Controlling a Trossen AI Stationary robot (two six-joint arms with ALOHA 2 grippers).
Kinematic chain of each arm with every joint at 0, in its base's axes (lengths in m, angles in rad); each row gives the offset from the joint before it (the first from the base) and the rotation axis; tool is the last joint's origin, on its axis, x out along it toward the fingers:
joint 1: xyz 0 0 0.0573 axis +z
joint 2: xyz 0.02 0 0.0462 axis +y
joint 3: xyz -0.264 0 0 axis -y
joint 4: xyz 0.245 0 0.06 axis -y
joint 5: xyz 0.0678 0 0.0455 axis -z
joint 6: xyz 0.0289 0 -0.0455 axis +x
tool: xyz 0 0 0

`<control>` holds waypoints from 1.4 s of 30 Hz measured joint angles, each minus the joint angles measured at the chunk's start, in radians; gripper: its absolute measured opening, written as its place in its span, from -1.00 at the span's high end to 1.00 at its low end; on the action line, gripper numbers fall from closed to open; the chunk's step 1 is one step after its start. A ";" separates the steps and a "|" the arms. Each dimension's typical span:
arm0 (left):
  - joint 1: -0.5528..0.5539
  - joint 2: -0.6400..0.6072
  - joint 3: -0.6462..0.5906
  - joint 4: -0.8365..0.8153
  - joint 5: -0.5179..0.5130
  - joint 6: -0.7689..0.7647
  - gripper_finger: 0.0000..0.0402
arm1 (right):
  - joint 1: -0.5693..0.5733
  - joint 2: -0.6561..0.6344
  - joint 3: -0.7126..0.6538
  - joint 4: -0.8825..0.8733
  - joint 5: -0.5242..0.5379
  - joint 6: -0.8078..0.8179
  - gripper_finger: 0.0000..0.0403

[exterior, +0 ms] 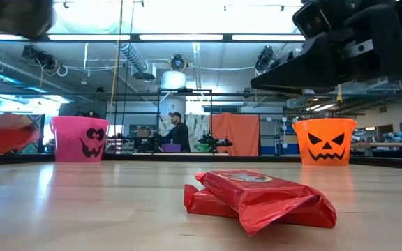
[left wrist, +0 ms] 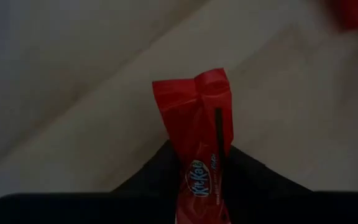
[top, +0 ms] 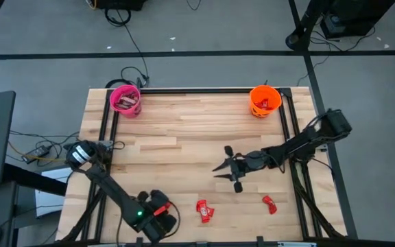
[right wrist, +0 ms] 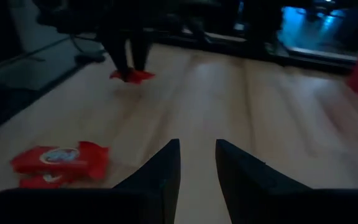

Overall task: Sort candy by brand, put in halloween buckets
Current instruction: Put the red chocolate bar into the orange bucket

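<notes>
Our left claw pinches a red candy bar around its middle at the table's near-left edge; it may slip. Our right claw hovers mid-table, part-open, empty.

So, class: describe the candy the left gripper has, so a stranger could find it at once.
Start at the wooden table and go to its front left corner, where the left gripper sits. Between its fingers is a red Kit Kat bar. Unlike the stacked red bars on the table nearby, it is gripped.
</notes>
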 joint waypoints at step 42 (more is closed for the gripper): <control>0.512 -0.004 0.241 0.193 0.488 0.995 0.47 | 0.194 0.214 0.195 0.056 0.151 -0.864 0.07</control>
